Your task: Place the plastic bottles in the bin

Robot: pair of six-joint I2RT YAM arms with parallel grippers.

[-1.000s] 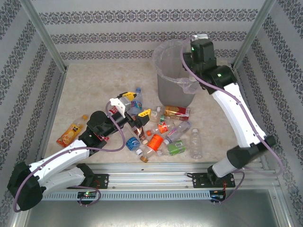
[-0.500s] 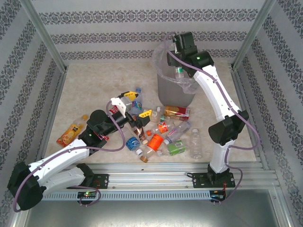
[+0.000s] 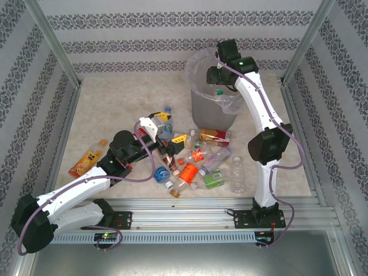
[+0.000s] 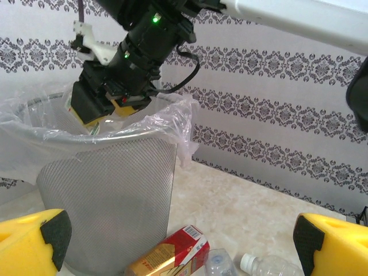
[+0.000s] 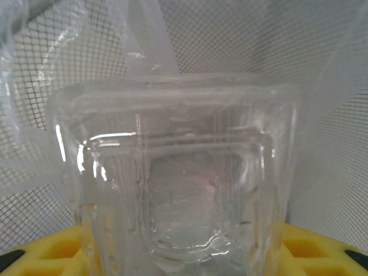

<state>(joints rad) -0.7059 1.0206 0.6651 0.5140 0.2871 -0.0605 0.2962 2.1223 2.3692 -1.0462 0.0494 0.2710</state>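
Bottle in right tool hides bin floor

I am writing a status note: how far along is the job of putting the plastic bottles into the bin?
Done: what the bin already contains cannot be told. In hand: the right gripper holds a clear bottle in the bin's mouth. Left: about a dozen bottles lie on the table, one orange-labelled bottle apart at the left; the open left gripper hovers above them.
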